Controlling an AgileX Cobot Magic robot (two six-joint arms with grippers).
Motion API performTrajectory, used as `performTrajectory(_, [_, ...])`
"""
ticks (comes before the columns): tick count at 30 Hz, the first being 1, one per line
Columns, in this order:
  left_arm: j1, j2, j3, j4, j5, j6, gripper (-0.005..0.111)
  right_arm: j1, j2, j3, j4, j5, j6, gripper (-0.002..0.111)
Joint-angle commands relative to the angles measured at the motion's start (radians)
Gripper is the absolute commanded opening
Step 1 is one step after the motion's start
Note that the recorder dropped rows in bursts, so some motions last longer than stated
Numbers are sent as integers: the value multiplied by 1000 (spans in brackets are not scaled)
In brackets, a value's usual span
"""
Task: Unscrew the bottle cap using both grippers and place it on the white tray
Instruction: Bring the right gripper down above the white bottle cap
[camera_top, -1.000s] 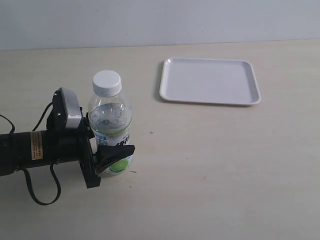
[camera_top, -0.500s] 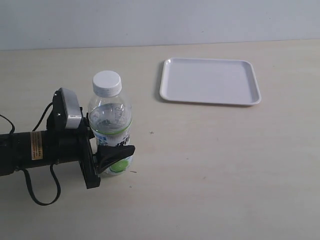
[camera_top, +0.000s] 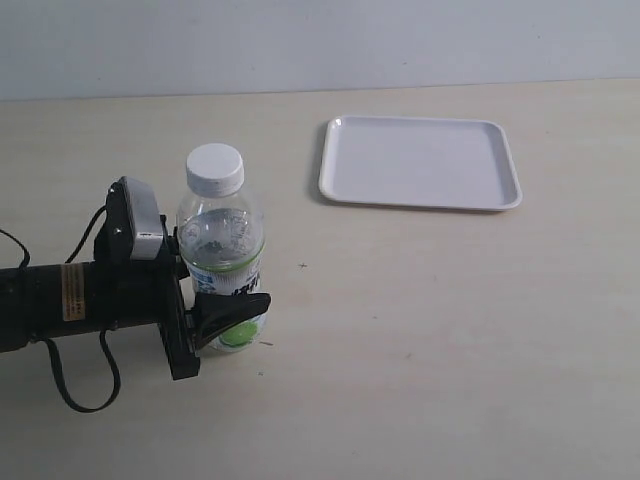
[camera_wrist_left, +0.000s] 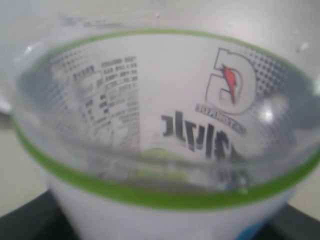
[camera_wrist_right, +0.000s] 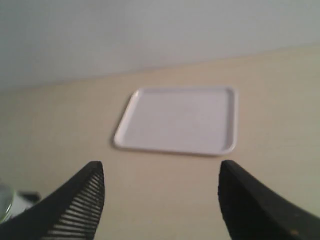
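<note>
Lab-style test bench: beige tabletop (camera_top: 450, 330), plain pale wall (camera_top: 300, 40).

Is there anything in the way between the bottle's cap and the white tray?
No, nothing visible. The bottle cap sits on top of the bottle, and only the table surface lies between it and the white tray.

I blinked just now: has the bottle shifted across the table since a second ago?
No. The bottle stands where it was, equally far left of the white tray.
</note>
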Motion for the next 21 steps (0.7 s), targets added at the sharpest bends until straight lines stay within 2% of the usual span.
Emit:
performTrajectory(1, [-6,-14,0,7,-20,-3,0,-3,251,-213,163,321,-158,63])
performTrajectory(5, [-6,-16,0,8,-20,-53,0,6,420,-361,387,557,-285,62])
performTrajectory(8, [-6,-22,0,12,-3,-64,0,85,473,-414,464,557,-305,62])
performTrajectory(14, [-8,-65,0,35,66,-103,0,329,560,-512,275,495,-141,62])
performTrajectory(21, [-8,-92,0,64,128,-115,0,551,713,-664,-16,498,121,62])
